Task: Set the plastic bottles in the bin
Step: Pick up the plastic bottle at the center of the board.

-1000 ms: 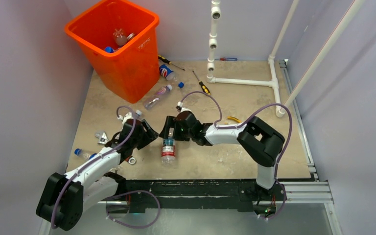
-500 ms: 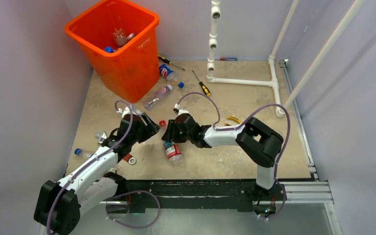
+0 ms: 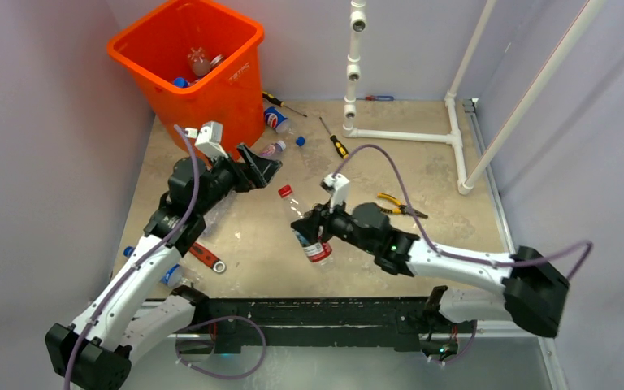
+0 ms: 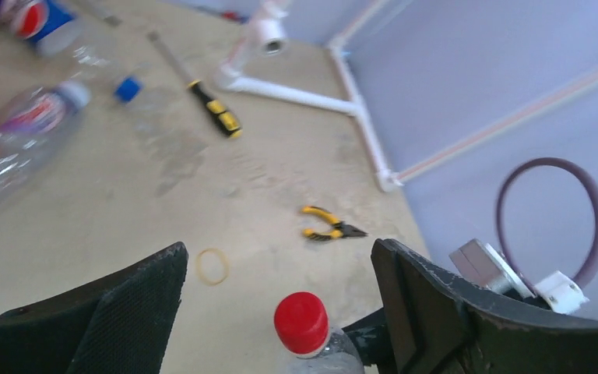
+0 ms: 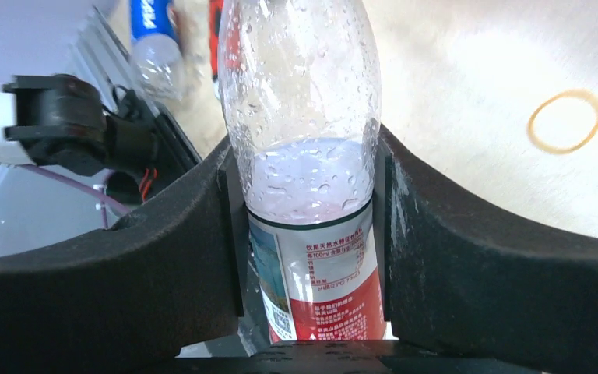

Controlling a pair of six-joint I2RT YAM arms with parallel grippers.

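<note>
Two arms reach over a beige, mottled tabletop (image 3: 422, 171) closed in by pale lavender walls. The right gripper (image 3: 315, 237) is clamped around the middle of a red-capped bottle (image 3: 295, 211). It holds the bottle above the surface near the table's centre, tilted with the cap toward the far left. In the right wrist view both pads press the bottle's sides across the upper part of its red-and-white label, and droplets cling inside the clear plastic.

The left gripper (image 3: 264, 165) hangs spread wide and empty just beyond that cap, close to the orange bin (image 3: 211, 114). The bin stands in the far left corner with a few bottles (image 3: 199, 61) inside it.

Other bottles lie on the table. A Pepsi-labelled bottle (image 3: 276, 119) rests near the bin's foot, a clear bottle (image 3: 271, 149) lies beside the left fingers, and one blue-capped bottle sits near the left edge. The Pepsi-labelled bottle has a blue cap too.

A white pipe frame (image 3: 398, 136) runs along the far right of the surface and rises up the back wall. A yellow-handled screwdriver (image 3: 335, 142) lies before it, yellow pliers (image 3: 398, 203) lie right of centre, and a red-handled wrench (image 3: 203, 256) lies near the left arm. A tan rubber band (image 4: 212, 266) lies flat on the bare tabletop.
</note>
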